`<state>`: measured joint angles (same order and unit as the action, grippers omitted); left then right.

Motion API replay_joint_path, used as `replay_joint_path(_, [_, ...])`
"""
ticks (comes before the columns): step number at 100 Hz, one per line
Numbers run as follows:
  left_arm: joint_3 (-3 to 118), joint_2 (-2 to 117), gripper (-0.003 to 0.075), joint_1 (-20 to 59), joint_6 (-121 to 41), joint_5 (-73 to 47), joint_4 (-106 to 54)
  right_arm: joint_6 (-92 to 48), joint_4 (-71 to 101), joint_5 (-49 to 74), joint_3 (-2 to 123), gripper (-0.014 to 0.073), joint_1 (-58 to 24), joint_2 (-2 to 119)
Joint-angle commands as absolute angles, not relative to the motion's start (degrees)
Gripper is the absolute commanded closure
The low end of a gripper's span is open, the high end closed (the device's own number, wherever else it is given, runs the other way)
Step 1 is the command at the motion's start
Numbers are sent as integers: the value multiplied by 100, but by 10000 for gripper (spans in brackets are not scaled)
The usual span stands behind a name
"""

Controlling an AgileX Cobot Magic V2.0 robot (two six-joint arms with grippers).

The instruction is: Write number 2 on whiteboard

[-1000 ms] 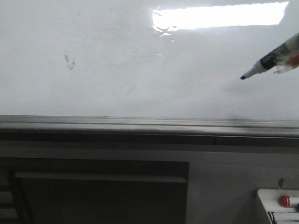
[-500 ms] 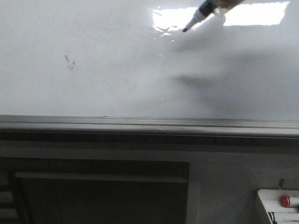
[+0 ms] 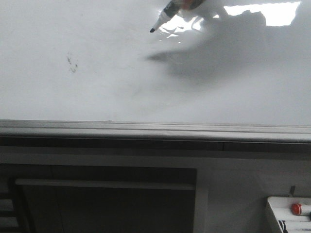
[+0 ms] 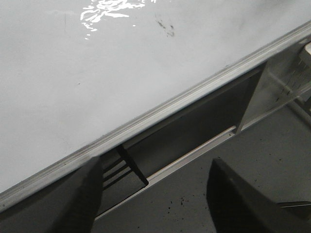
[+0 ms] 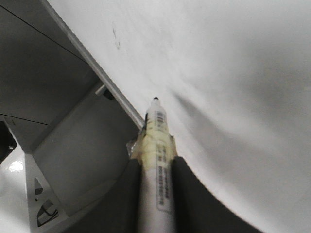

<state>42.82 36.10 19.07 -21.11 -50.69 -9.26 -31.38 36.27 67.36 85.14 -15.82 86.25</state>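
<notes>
The whiteboard (image 3: 97,92) fills the upper front view, glossy white with glare at the top. No number 2 shows on it, only a small faint smudge (image 3: 72,63). A black-tipped marker (image 3: 165,14) reaches in from the top edge, its tip (image 3: 152,30) pointing down-left. Its shadow (image 3: 160,57) lies apart from the tip. My right gripper (image 5: 156,162) is shut on the marker's taped barrel (image 5: 156,141), with the board (image 5: 233,73) just beyond. My left gripper (image 4: 155,165) hangs open and empty below the board's ledge (image 4: 160,109).
A grey metal ledge (image 3: 155,128) runs along the board's lower edge. Under it is a dark cabinet recess (image 3: 102,204). A white tray (image 3: 286,216) with a red-capped marker (image 3: 296,208) sits at the bottom right.
The marker has swung from the right edge up and to the left, to the top middle of the board. Its shadow moved left with it.
</notes>
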Motion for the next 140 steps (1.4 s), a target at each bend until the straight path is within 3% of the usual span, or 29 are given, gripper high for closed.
replay_joint_path(1, [4421,3600,289,1892,-2054,-4634,-1007,-3252,3870,6378,8711,566,-1574,8492])
replay_joint_path(53, [4421,3600,289,1892,-2054,-4546,-1007,-3345,3427,5925,8716,566,-1483,8687])
replay_joint_path(75, [4421,3600,289,1892,-2054,-4537,-984,-3240,3126,6568,8673,566,-1351,8574])
replay_joint_path(117, [4421,3600,289,1892,-2054,-4534,-984,-3240,3184,5702,8175,566,-1912,8884])
replay_joint_path(140, [4421,3600,289,1892,-2054,-4534,-904,-3240,2902,6216,8175,566,-1490,8737])
